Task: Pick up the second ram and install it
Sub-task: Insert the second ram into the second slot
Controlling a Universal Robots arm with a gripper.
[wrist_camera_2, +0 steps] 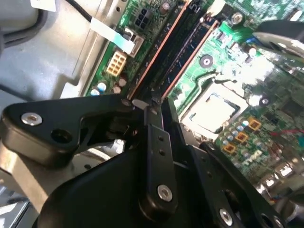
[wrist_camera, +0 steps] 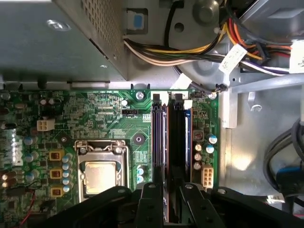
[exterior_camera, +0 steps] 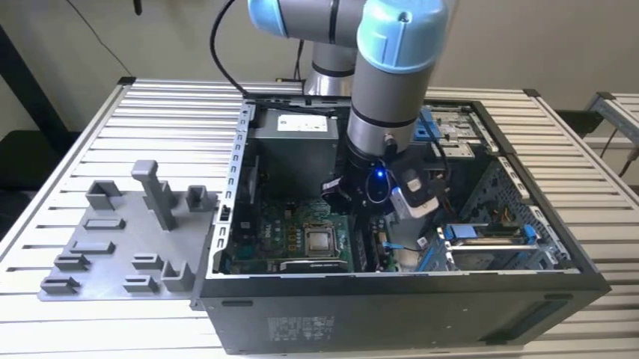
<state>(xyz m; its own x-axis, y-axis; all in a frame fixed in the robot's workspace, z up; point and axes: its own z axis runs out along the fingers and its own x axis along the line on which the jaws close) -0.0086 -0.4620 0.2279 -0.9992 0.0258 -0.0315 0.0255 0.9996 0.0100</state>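
Observation:
The second ram (wrist_camera: 176, 142), a long dark board, stands on edge in the inner of two sockets on the green motherboard (wrist_camera: 109, 118). Another dark stick (wrist_camera: 158, 142) sits in the socket beside it. My gripper (wrist_camera: 172, 194) is low inside the open computer case (exterior_camera: 399, 314), directly over that socket. Its black fingers (wrist_camera_2: 153, 111) are drawn close together on the near end of the second ram. In the exterior view the gripper (exterior_camera: 366, 215) hangs just above the board's memory sockets (exterior_camera: 367, 247).
The processor socket (wrist_camera: 99, 175) lies beside the memory sockets. A bundle of power cables (wrist_camera: 190, 52) and a metal power supply box (exterior_camera: 299, 142) crowd the far end. A grey fixture plate (exterior_camera: 120, 239) with upright blocks lies on the slatted table at the exterior view's left.

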